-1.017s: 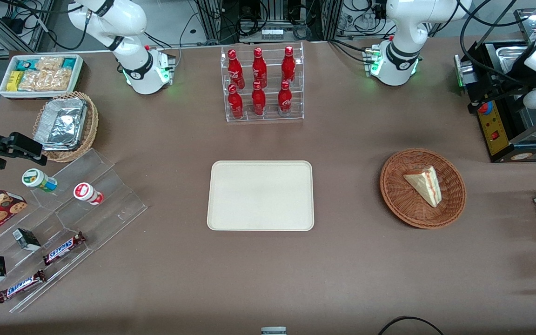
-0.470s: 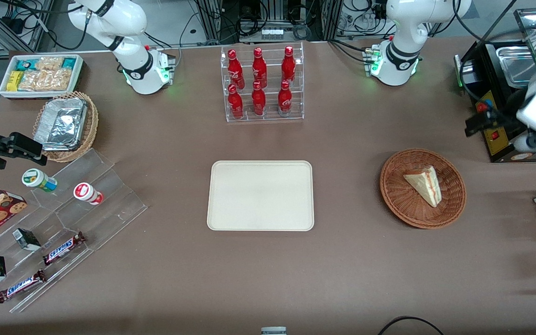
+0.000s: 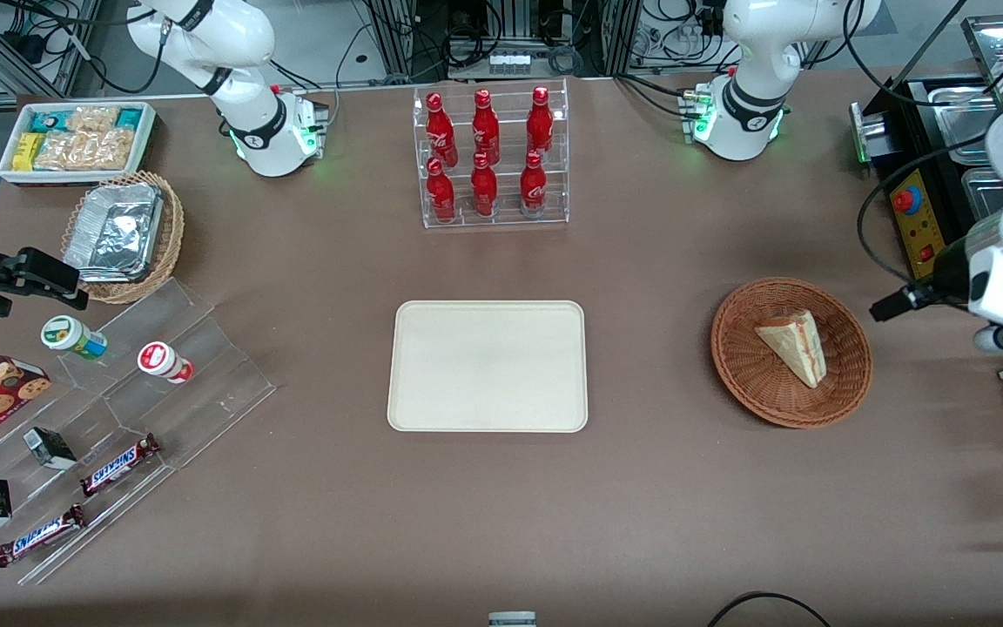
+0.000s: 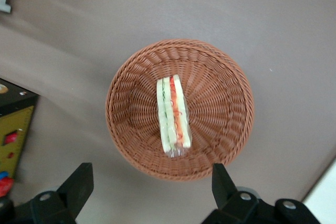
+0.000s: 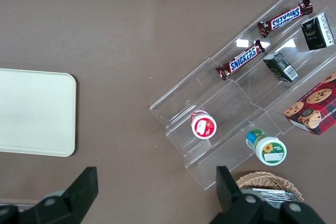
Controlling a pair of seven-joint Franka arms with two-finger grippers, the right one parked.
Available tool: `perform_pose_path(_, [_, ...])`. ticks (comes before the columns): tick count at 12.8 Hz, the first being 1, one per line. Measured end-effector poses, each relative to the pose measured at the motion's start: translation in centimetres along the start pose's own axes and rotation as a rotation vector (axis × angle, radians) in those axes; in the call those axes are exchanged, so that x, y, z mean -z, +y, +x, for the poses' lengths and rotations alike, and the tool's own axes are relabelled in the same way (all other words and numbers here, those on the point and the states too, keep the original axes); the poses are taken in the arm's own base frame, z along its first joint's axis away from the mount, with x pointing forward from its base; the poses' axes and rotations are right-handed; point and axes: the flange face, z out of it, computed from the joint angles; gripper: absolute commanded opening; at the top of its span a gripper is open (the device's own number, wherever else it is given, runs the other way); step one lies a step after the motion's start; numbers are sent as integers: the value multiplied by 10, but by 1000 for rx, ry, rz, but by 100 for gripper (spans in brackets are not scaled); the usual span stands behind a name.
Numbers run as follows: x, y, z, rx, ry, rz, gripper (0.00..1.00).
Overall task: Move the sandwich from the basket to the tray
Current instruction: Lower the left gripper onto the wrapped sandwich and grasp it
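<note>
Wrist view puts the gripper (image 4: 149, 190) high above the basket (image 4: 231, 135), fingers spread wide and empty, lined up so they can straddle the sandwich (image 4: 174, 115) lying mid-basket on its edge, with the tray (image 3: 488, 366) waiting nearby.

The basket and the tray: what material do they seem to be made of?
The basket looks like woven wicker, reddish-brown with a slight sheen; its interlaced strands show plainly, and the sandwich lies in it. The tray seems to be moulded plastic, cream-beige and matte, smooth with rounded corners and a low rim, though pressed fibre is possible. The tool hovers open above the basket.
</note>
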Motion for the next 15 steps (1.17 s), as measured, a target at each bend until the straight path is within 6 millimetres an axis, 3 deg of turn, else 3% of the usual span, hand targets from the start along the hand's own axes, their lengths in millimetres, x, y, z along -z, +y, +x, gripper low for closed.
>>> perform_pose_path(6, [-114,0,-19,252,44,-27,100])
perform_pose_path(12, [-171,14,-35,318,63,-45,100])
perform_pose_path(15, [-190,13,-38,334,68,-50,100])
